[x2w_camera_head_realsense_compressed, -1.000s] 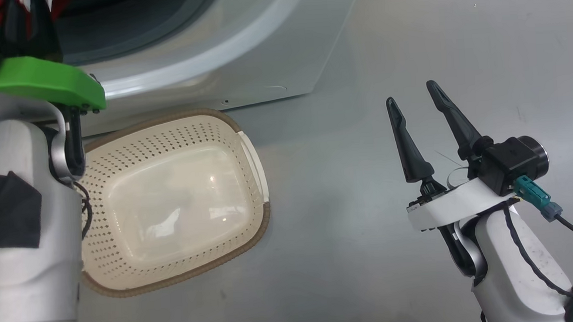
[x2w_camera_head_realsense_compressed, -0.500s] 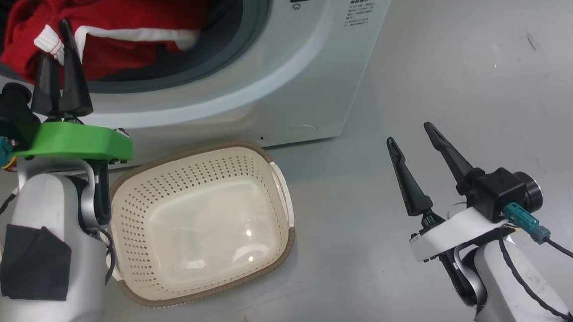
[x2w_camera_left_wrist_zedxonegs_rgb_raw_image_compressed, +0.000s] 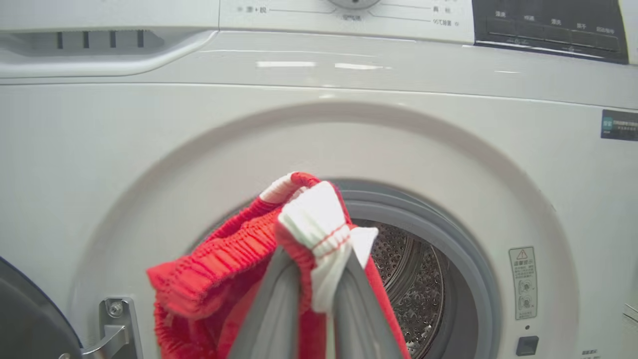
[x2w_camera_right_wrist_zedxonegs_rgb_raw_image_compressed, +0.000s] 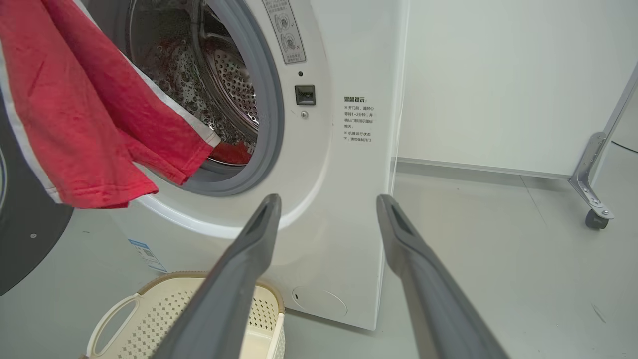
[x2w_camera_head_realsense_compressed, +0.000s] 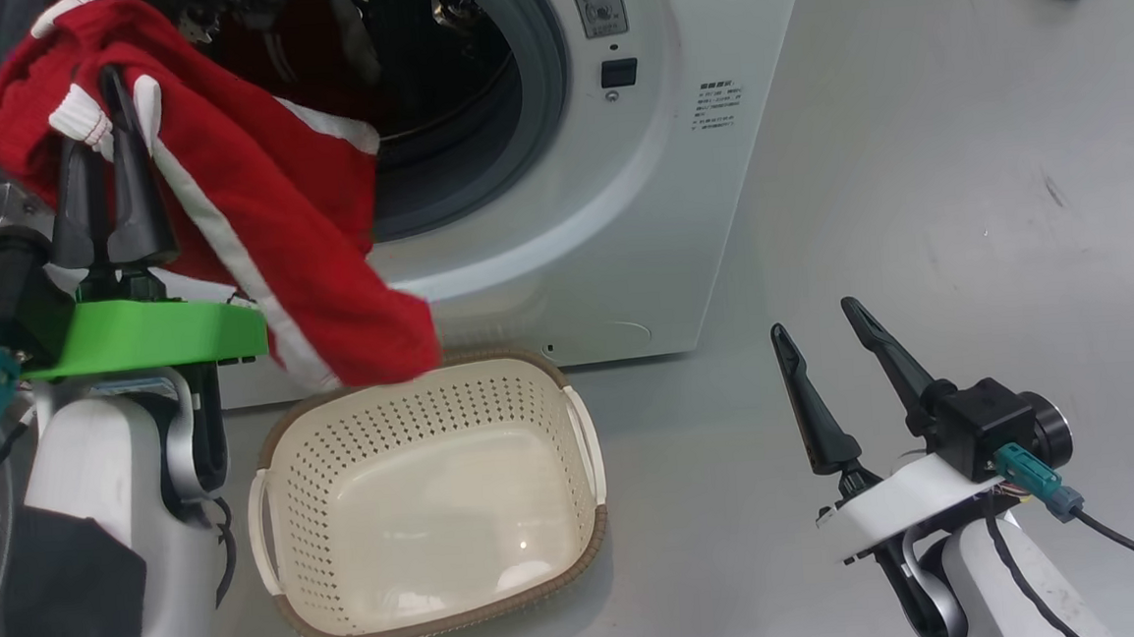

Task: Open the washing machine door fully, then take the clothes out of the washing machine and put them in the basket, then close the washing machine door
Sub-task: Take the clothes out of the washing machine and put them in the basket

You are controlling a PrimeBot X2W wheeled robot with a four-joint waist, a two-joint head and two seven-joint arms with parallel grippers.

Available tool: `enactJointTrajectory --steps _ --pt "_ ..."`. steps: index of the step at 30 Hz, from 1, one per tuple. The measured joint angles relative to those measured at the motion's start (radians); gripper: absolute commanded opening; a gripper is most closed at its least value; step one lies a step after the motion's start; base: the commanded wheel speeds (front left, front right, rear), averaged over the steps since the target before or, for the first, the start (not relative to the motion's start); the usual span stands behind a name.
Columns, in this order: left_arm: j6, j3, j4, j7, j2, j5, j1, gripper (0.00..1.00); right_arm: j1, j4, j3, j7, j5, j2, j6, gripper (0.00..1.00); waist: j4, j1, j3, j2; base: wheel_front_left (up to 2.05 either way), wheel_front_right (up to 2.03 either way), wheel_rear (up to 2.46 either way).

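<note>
1. Red knit fabric with white stripes, one of the clothes (x2w_camera_head_realsense_compressed: 256,229), now hangs outside the washing machine (x2w_camera_head_realsense_compressed: 677,184). Half a second ago it lay bunched in the drum mouth. My head camera has also tilted upward, so part of that shift is only the view.
2. My left gripper (x2w_camera_head_realsense_compressed: 106,130) is clenched on the garment's white ribbed cuff. My right gripper (x2w_camera_head_realsense_compressed: 813,318) is spread wide and holds nothing, over bare floor to the right of the basket (x2w_camera_head_realsense_compressed: 600,533).
3. I judge the extraction nearly done. The garment needs carrying over the empty basket and releasing.
4. The hem covers the basket's far rim, and I cannot tell whether it touches.
5. A patch of red (x2w_camera_right_wrist_zedxonegs_rgb_raw_image_compressed: 234,152) remains low in the drum (x2w_camera_right_wrist_zedxonegs_rgb_raw_image_compressed: 234,89), and how much is unclear.
6. The washing machine door (x2w_camera_right_wrist_zedxonegs_rgb_raw_image_compressed: 25,234) is cut off at the frame edge.
</note>
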Motion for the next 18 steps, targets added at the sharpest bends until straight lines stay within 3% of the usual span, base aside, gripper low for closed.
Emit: enactJointTrajectory --steps 18 --pt "0.030 -0.022 -0.143 0.035 -0.005 0.007 0.234 0.00 0.039 -0.006 0.009 0.000 0.003 0.003 0.006 1.00 -0.005 0.0000 -0.059 0.0000 0.00 0.00 0.00"
